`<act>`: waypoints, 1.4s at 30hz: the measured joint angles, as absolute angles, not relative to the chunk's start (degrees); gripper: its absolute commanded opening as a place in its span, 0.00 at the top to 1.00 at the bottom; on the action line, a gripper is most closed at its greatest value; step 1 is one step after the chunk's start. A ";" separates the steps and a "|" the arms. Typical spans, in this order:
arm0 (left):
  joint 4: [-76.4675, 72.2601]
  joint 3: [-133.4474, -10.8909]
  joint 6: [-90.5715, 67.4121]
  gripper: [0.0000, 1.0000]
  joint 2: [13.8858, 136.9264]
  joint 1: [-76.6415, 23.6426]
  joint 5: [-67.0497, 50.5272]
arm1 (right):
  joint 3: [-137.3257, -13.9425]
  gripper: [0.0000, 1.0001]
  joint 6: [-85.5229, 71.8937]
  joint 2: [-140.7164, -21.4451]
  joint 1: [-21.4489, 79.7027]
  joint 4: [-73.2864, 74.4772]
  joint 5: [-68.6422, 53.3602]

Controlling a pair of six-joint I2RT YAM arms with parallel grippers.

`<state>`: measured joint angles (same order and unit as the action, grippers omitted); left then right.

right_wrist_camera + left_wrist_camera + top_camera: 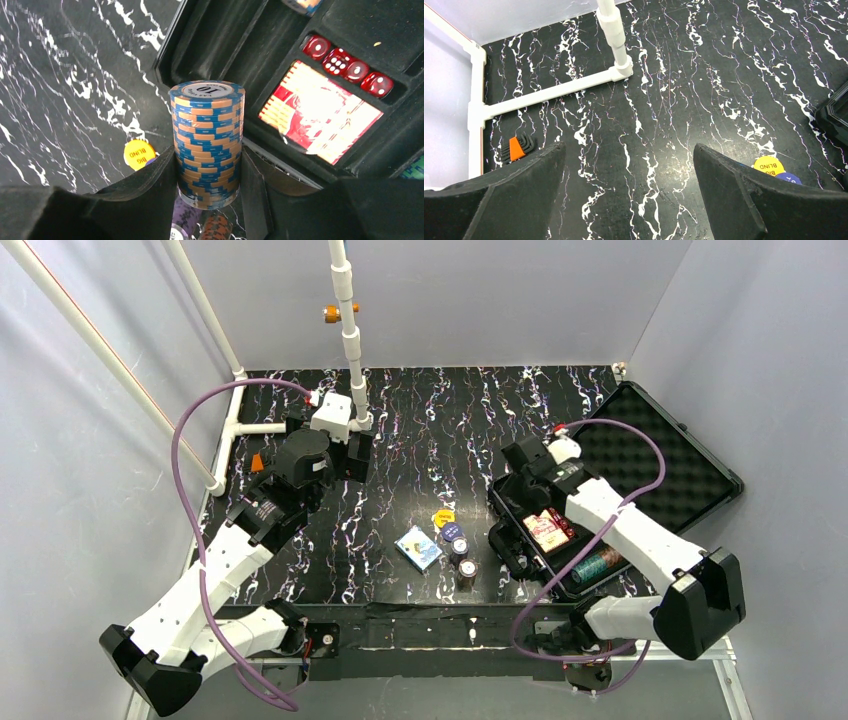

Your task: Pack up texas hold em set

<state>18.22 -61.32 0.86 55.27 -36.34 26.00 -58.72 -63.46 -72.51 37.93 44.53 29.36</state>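
One upright stack of blue-and-orange chips point(207, 140) is clamped between the right pincer point(207, 172) pads. The black case point(215, 40) lies just ahead, with the red card deck point(320, 112) and red dice point(345, 67) slotted ahead-right. This looks like the chip-loading step, and next the stack needs carrying forward over an empty trough. The left pincer point(629, 192) gapes wide and holds nothing.

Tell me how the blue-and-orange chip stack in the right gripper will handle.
The chip stack is separate discs, so it may shear or spill if tilted. The right gripper seems to clamp only its lower part, so the top chips look free to slide.
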 measured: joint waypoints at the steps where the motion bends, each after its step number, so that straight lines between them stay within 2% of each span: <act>1: 18.22 -61.32 0.86 0.02 55.27 -36.34 26.00 | -58.72 0.99 -63.00 -72.62 35.70 44.27 27.90; 5: 18.22 -61.32 0.84 0.02 55.27 -36.34 25.98 | -58.72 0.99 -61.82 -74.02 29.82 42.15 24.01; 16: 18.28 -61.32 0.86 0.02 55.81 -36.34 25.96 | -58.74 0.99 -60.97 -81.28 24.45 37.63 16.03; 42: 18.28 -61.32 0.84 0.02 55.83 -36.34 25.76 | -55.79 0.99 -66.04 -87.50 16.82 26.30 8.71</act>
<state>18.28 -61.32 0.84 55.83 -36.34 25.76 -55.79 -66.04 -87.50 16.82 26.30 8.71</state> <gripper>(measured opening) 0.982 0.520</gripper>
